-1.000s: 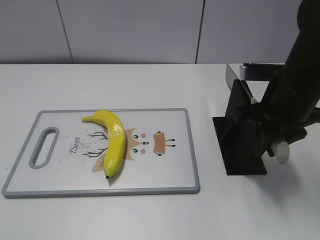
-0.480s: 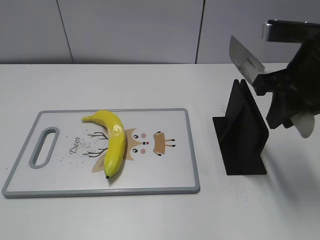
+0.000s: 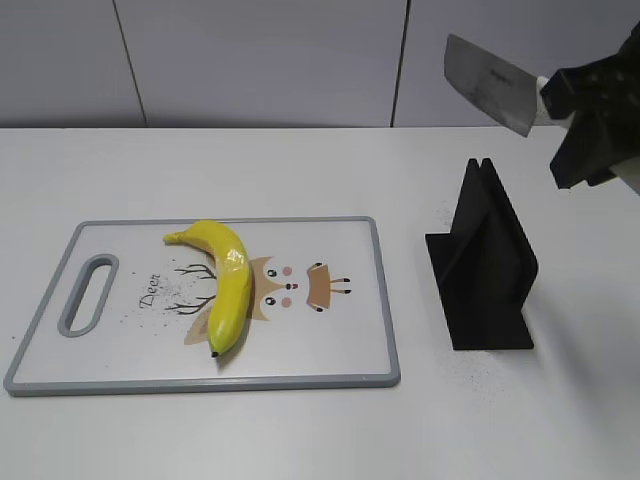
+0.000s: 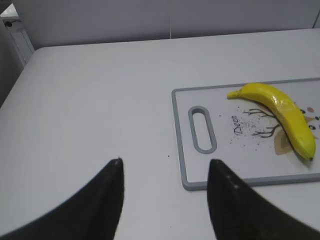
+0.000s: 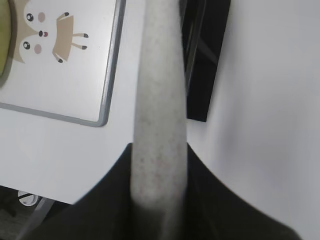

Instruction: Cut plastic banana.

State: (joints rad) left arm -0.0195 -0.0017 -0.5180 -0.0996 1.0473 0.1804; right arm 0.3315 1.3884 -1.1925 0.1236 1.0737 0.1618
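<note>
A glossy yellow plastic banana (image 3: 226, 281) lies on a white grey-rimmed cutting board (image 3: 120, 375). The right gripper (image 3: 590, 115), jaws clamped on a steel-bladed knife (image 3: 488, 82), hangs above a black knife stand (image 3: 485, 270). The left gripper (image 4: 165, 172) has its jaws apart over the white table (image 4: 95, 100).

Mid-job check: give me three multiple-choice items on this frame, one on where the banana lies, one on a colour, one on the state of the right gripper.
1. Where does the plastic banana lie?
A. On the cutting board
B. On the bare table
C. In the knife stand

2. What colour is the knife stand?
A. White
B. Black
C. Yellow

3. What is the right gripper doing?
A. Open above the board
B. Shut on the banana
C. Shut on the knife, held in the air

Answers:
1. A, the banana rests on the board, over the printed deer.
2. B, the stand is black against the white table.
3. C, the blade sticks out of the closed gripper, above the stand.
</note>
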